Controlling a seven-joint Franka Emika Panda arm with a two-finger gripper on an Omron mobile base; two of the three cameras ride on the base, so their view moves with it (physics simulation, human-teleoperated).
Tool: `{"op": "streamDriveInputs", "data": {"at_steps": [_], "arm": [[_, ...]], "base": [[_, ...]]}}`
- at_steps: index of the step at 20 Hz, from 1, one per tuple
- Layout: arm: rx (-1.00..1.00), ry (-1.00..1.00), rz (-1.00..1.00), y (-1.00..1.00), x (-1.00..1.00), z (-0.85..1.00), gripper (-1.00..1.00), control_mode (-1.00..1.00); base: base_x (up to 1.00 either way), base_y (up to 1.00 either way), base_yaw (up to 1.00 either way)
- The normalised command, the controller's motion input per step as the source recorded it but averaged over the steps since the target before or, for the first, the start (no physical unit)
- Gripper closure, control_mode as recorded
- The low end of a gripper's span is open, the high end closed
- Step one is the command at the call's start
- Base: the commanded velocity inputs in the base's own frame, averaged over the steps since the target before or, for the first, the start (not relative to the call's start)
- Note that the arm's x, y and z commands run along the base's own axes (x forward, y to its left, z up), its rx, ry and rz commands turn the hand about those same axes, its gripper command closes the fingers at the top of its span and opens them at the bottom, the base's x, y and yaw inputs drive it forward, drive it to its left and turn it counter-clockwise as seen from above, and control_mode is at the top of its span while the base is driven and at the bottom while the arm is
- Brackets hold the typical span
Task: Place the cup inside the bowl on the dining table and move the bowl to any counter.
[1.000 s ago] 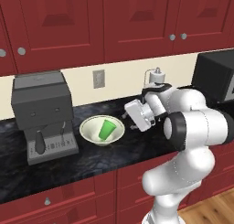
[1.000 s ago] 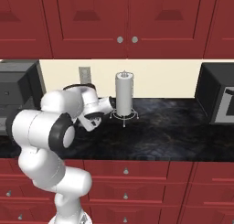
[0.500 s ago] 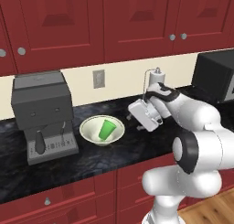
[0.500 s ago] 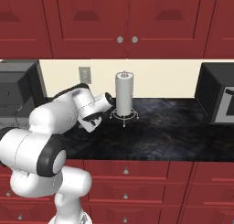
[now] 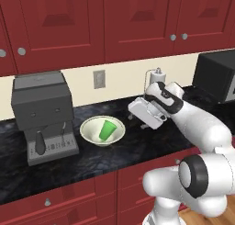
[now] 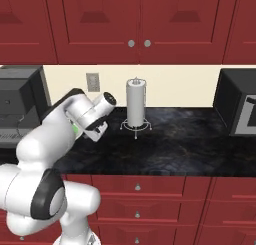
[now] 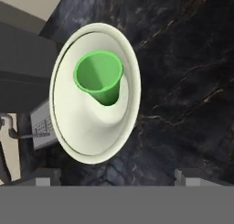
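Since a sec ago the arm has stretched out: its elbow sits lower but still bulks in front of the counter, forearm now reaches up and over toward the back wall. Bowl, cup and machines sit where they were. Base hasn't driven; the scene is framed the same.

Gripper (image 5: 137, 110) hangs above the counter (image 5: 92, 162), just right of the bowl (image 5: 89, 130), touching nothing. Fingers (image 7: 42, 178) stand wide apart w/ nothing between them; hand view looks down past them at the bowl.

Bowl rests on the black marbled top, roughly mid-depth betw. front edge and back wall, just right of the coffee machine (image 5: 43, 116). It's wide, shallow, cream-white, w/ flared rim and a pale greenish inside. Cup (image 5: 107, 130) sits inside it: small, bright green, no handle, tapering to its base. It's tilted, leaning on the bowl's inner wall, mouth open toward the hand camera.

Farther back, near the wall: paper towel roll (image 6: 135, 100) upright on its wire stand, right of the arm. Dark microwave (image 6: 239, 106) at the counter's right end. Wall outlet (image 5: 98, 78) above the bowl; red cabinets (image 5: 114, 22) overhead.
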Motion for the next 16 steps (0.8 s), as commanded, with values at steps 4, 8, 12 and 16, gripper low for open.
{"op": "streamDriveInputs", "data": {"at_steps": [4, 8, 12, 16], "arm": [[-0.08, 0.0, 0.0, 0.0, -0.36, 0.26, -1.0, -1.0], [-0.06, 0.0, 0.0, 0.0, -0.42, 0.25, -1.0, -1.0], [-0.06, 0.0, 0.0, 0.0, -0.42, 0.24, -1.0, -1.0], [-0.07, 0.0, 0.0, 0.0, -0.44, 0.22, -1.0, -1.0]], "base": [[0.0, 0.0, 0.0], [0.0, 0.0, 0.0], [0.0, 0.0, 0.0], [0.0, 0.0, 0.0]]}}
